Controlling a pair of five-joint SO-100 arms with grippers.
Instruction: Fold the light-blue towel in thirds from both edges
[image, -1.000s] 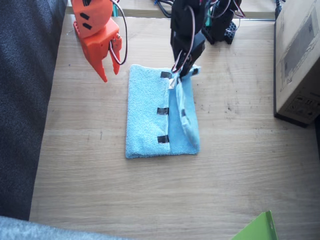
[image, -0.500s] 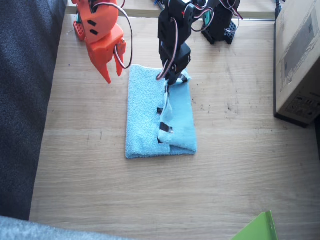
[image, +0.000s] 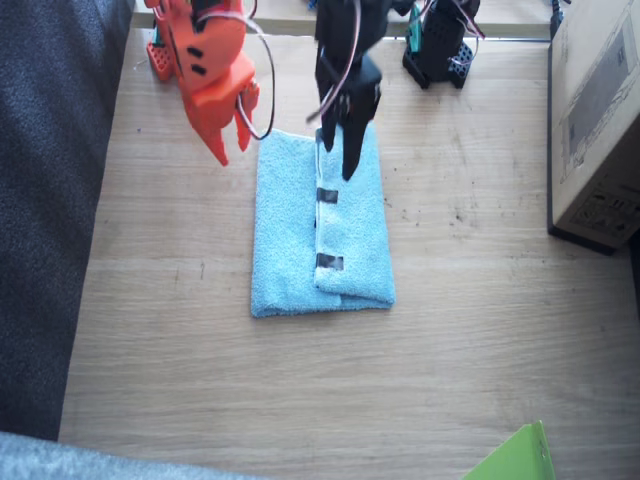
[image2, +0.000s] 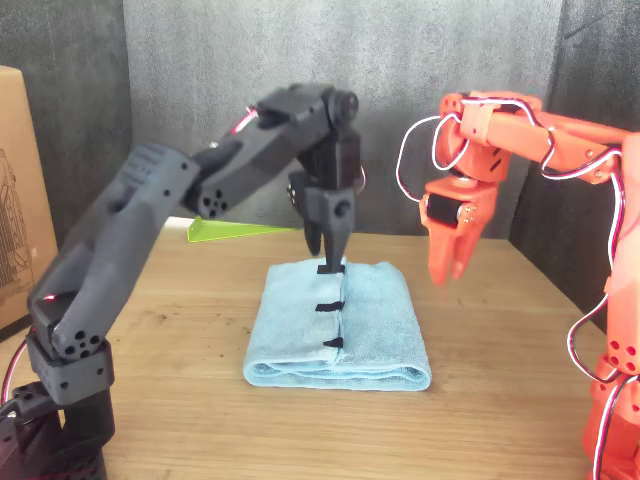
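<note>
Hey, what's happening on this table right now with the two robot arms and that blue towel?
The black left arm's gripper points down at the light-blue towel, right at the taped edge folded over the middle. Whether it holds the cloth is unclear. The orange right gripper hangs beside the towel, holding nothing.

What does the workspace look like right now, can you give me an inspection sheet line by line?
Surface: wooden table, bare around the cloth.
Job's things: light-blue towel lies folded, one flap laid over the middle, black tape strips along the flap's edge.
Clutter: cardboard box at one side; lime-green sheet corner at the near edge.
Grippers: left tool, black, points down at the flap's taped edge; jaw state unclear. Right tool, orange, hangs beside the towel holding nothing, fingers slightly parted.
Cables: red and white wires loop along the right arm.
Surroundings: dark grey backdrop.
</note>
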